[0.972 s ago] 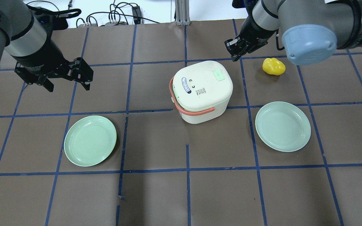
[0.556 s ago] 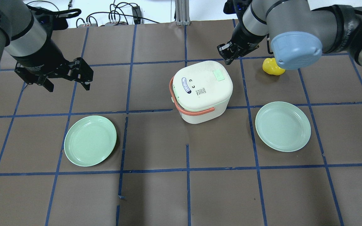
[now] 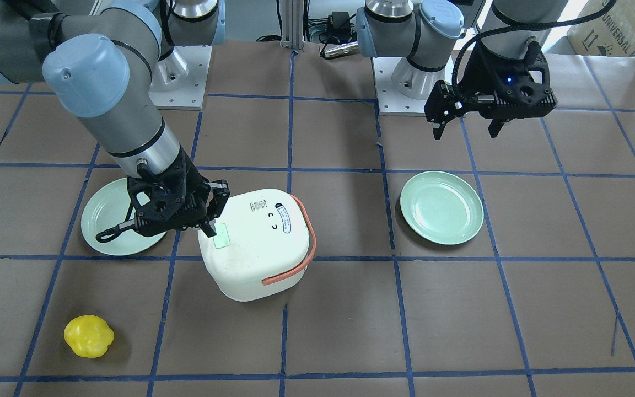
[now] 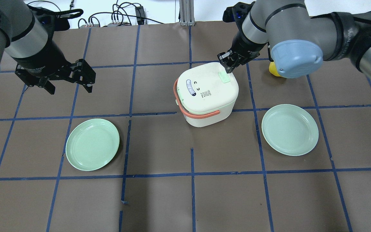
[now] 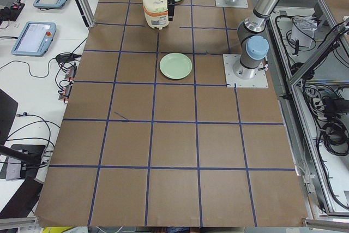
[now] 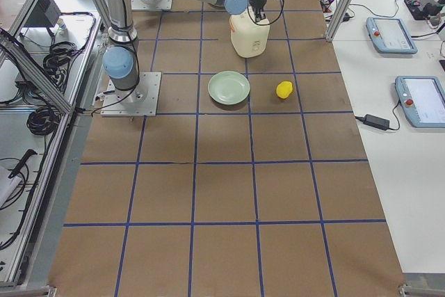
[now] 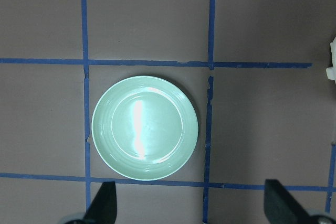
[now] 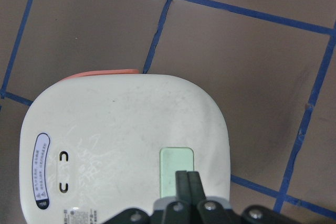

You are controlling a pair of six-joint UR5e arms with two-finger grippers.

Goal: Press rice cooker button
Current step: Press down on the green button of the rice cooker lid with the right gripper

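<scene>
The white rice cooker (image 4: 206, 93) with an orange handle stands mid-table, its lid shut. A pale green button (image 4: 224, 77) sits on the lid's far right corner. It also shows in the front view (image 3: 221, 241) and in the right wrist view (image 8: 176, 163). My right gripper (image 4: 229, 67) is shut, with its tips together over the button's edge (image 8: 187, 174). I cannot tell whether they touch it. My left gripper (image 4: 68, 85) is open and empty, hovering far left of the cooker and above a green plate (image 7: 144, 127).
Two green plates lie on the table, one at the front left (image 4: 92, 144) and one at the front right (image 4: 290, 129). A yellow pepper-like toy (image 3: 89, 336) lies beyond the cooker on my right, partly hidden by my right arm in the overhead view.
My right gripper has moved left from beside the yellow toy and down onto the cooker's lid at the button. The left arm has not moved.
</scene>
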